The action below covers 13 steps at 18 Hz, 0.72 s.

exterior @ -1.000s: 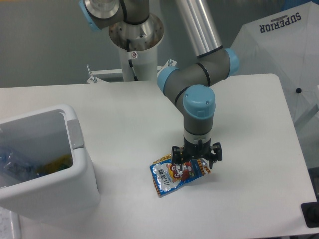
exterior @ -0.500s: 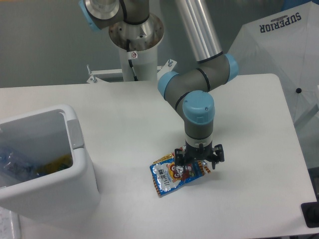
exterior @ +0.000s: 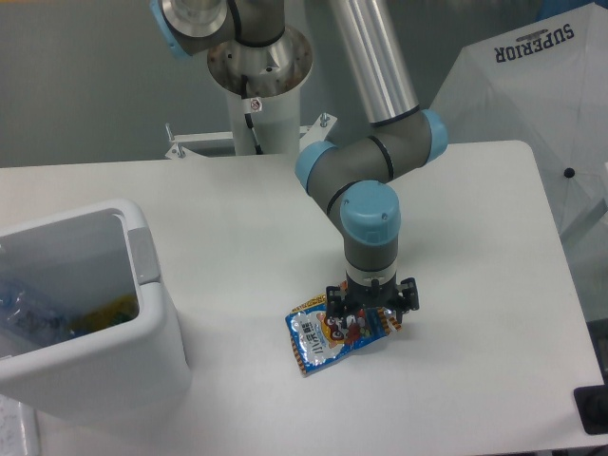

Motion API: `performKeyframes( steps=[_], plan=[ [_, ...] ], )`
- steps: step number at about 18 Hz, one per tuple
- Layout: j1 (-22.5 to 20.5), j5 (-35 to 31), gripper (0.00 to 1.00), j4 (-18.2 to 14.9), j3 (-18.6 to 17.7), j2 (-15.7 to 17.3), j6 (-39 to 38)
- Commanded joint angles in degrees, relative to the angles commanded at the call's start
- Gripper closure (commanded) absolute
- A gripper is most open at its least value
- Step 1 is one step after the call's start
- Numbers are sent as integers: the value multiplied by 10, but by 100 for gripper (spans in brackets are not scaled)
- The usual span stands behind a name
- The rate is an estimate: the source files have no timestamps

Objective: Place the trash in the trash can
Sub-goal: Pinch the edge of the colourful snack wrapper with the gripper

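Packet flat on table, right end under gripper.

My black two-finger gripper hangs from a grey arm with light blue joint caps. The crinkly blue snack packet has orange edges, a silvery patch and a red-and-white cartoon face. The large white rectangular plastic bin carries a grey tab. The white table is plain. A white umbrella shows black lettering.
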<state>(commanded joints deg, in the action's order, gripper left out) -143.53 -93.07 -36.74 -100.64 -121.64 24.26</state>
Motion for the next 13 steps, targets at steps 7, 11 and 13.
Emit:
performKeyframes(
  steps=[7,11,13],
  plan=[
    [8,-1,15,0,1,2,-1],
    [9,-2,31,0,-1,2,-2],
    [9,-6,37,0,-1,2,-2]
  ],
)
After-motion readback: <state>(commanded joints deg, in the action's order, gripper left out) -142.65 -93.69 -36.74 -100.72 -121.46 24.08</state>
